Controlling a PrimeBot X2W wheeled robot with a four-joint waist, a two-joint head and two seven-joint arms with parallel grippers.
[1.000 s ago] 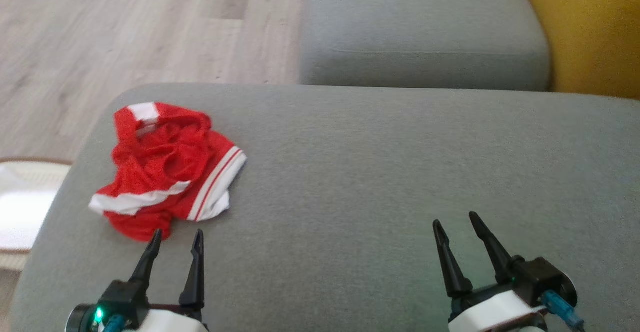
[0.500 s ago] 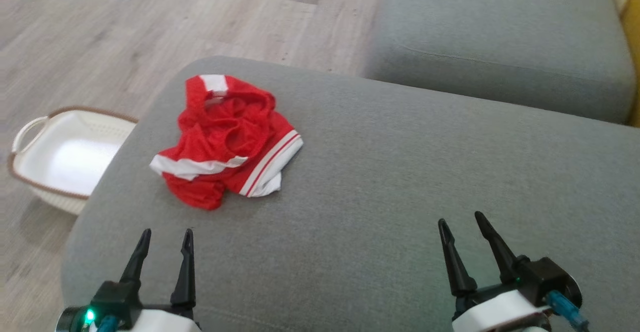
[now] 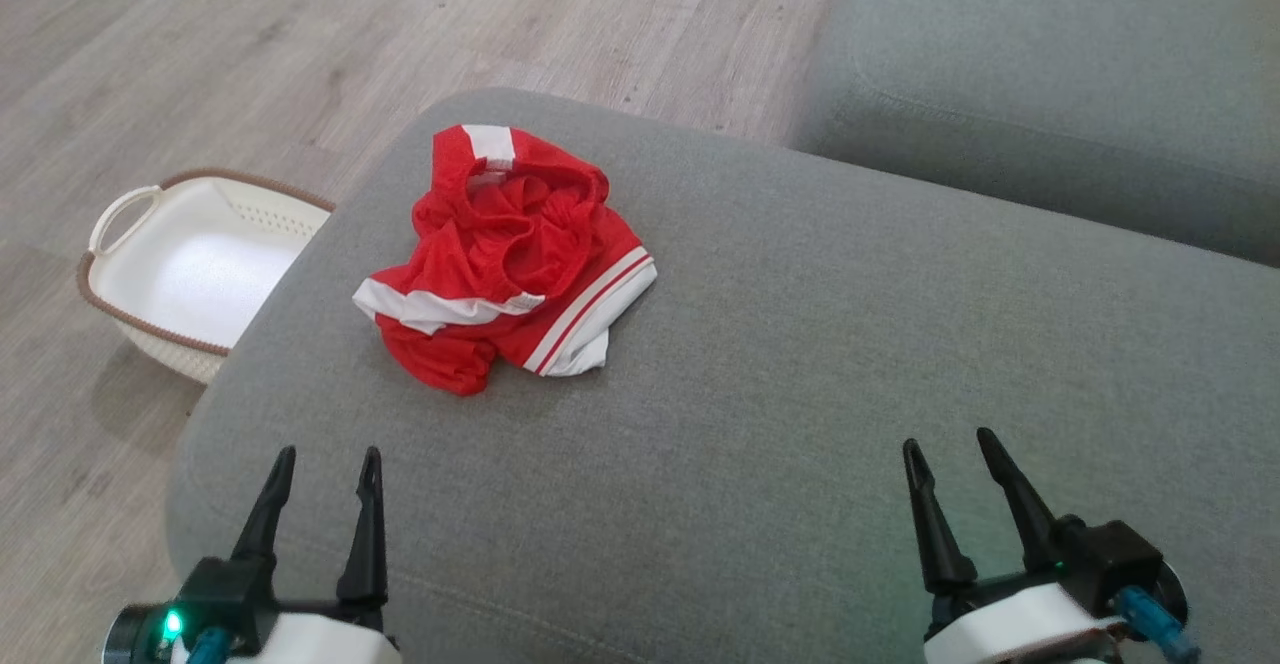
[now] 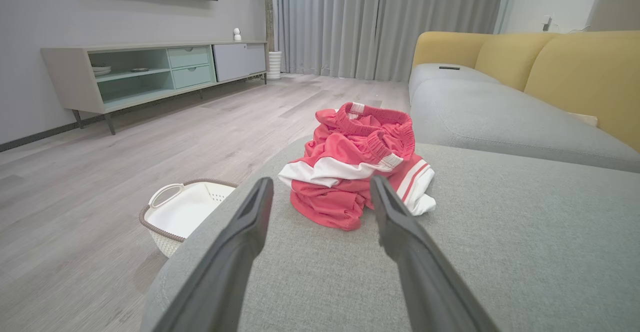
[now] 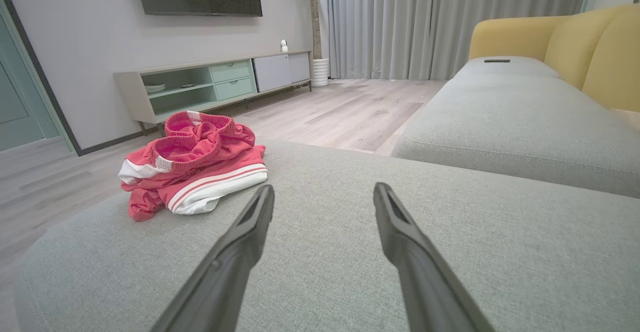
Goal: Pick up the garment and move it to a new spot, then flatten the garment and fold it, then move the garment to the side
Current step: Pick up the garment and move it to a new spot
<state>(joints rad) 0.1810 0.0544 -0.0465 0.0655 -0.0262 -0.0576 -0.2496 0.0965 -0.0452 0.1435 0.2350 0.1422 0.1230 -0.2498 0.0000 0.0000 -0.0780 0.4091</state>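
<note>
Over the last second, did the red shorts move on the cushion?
No. The red shorts lie by the same corner of the grey cushion; the camera shifted.

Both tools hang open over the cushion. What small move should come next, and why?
Probably ease the left tool forward toward the crumpled red mesh shorts with white stripes. Its jaws are open and empty, and the shorts lie untouched just ahead of it on the grey fabric cushion; the right tool sits farther away.

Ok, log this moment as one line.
stage: pre-grasp | garment: crumpled on cushion, untouched | left gripper: open, short of garment | right gripper: open, empty
</note>
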